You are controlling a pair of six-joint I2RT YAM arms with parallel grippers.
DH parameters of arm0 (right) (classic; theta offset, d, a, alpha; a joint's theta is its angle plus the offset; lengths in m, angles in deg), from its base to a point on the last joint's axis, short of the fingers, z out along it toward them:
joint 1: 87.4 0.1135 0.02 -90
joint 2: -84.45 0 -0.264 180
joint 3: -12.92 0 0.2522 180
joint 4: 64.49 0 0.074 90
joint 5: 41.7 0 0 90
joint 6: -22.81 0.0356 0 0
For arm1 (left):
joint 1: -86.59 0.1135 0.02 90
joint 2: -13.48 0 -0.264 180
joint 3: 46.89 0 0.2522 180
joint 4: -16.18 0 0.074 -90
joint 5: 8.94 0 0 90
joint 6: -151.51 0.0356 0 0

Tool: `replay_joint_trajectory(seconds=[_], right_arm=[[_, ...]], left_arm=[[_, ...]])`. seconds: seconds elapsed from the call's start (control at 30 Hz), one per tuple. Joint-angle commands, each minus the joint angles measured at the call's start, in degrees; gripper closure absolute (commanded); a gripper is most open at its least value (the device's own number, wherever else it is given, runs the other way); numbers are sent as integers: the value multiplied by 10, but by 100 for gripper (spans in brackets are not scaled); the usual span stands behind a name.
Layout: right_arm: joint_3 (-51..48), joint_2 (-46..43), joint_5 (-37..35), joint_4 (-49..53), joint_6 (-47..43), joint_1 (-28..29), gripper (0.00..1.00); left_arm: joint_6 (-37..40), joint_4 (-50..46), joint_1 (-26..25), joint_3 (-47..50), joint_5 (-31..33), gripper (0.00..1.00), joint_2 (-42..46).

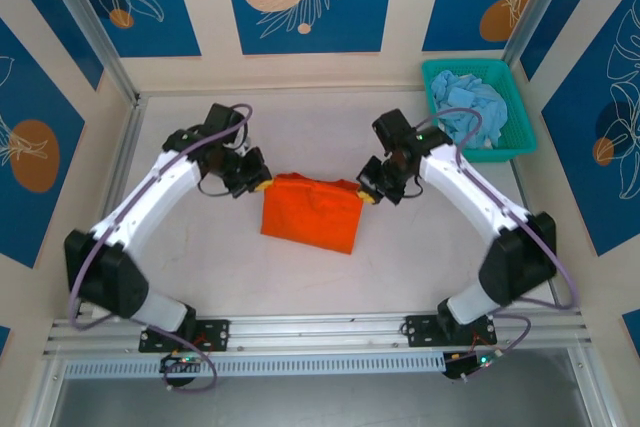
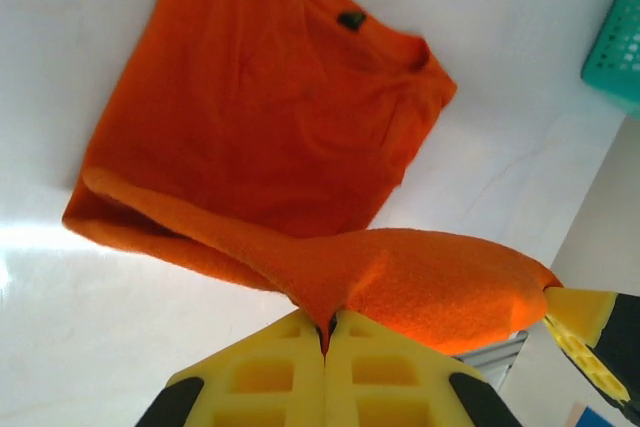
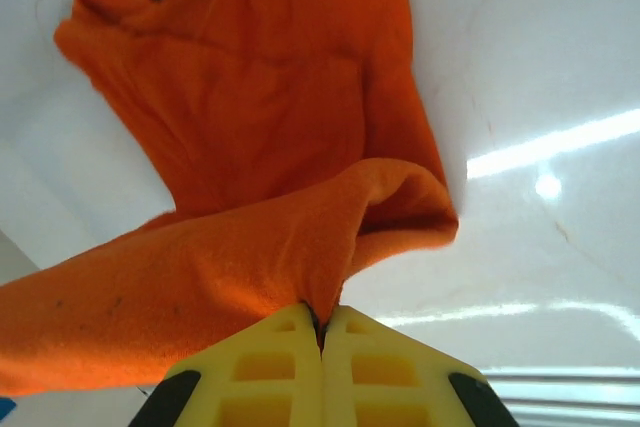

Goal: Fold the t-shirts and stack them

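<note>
The orange t-shirt point(image 1: 312, 212) lies near the middle of the worktop point(image 1: 200, 267), folded into a rough rectangle. Its near edge is lifted between the two arms and carried toward the far side.

From the top camera, the left pincer point(image 1: 262, 185) sits at the shirt's 10 o'clock corner. The right pincer point(image 1: 368, 197) sits at its 2 o'clock corner. Both touch the cloth, and the rest of the garment spreads from them toward 6 o'clock.

In the left wrist view, the left pincer point(image 2: 328, 332) is clenched on a pinch of orange fabric, its yellow pads pressed together with the cloth coming out of the seam between them. From there the gripped edge rises as a thick raised fold running toward 3 o'clock. The flat body of the shirt, neckline and dark label included, lies on the worktop toward 12 o'clock.

In the right wrist view, the right pincer point(image 3: 322, 327) is likewise clamped on the orange cloth, which emerges from between its closed yellow pads. A fold runs off toward 9 o'clock, and the shirt body stretches toward 12 o'clock.

At the worktop's 2 o'clock corner stands a teal mesh basket point(image 1: 508, 151). It holds crumpled pale blue t-shirts point(image 1: 468, 109), well apart from both pincers.
</note>
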Motion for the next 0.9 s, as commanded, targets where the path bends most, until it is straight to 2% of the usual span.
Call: replay_joint_trajectory(seconds=[0.0,0.07,0.1,0.23,0.3,0.33,0.4,0.53,0.63,0.73,0.87], right_arm=[[50,83,41,3,-52,-40,100],[89,156,55,7,-62,-65,98],[113,196,64,14,-65,-78,94],[215,303,66,55,-65,-117,63],[237,300,50,61,-53,-127,45],[244,291,56,49,-56,-128,37],[256,279,63,43,-72,-129,33],[220,235,46,30,-99,-120,34],[123,179,75,-38,-100,-97,44],[17,131,117,-124,-83,-64,46],[-102,92,127,-211,-37,1,53]], left_arm=[[27,25,29,-60,-26,91,-92],[27,18,41,-130,-23,79,-173],[28,16,45,-173,-24,66,-218],[60,-77,57,-417,-9,40,-394],[69,-127,58,-505,12,33,-431],[72,-134,57,-515,28,31,-427],[70,-116,56,-481,55,31,-389],[59,-42,41,-331,69,33,-282],[76,-5,18,-228,42,34,-236],[114,19,-6,-147,5,35,-216],[117,89,-44,-43,-61,39,-192]])
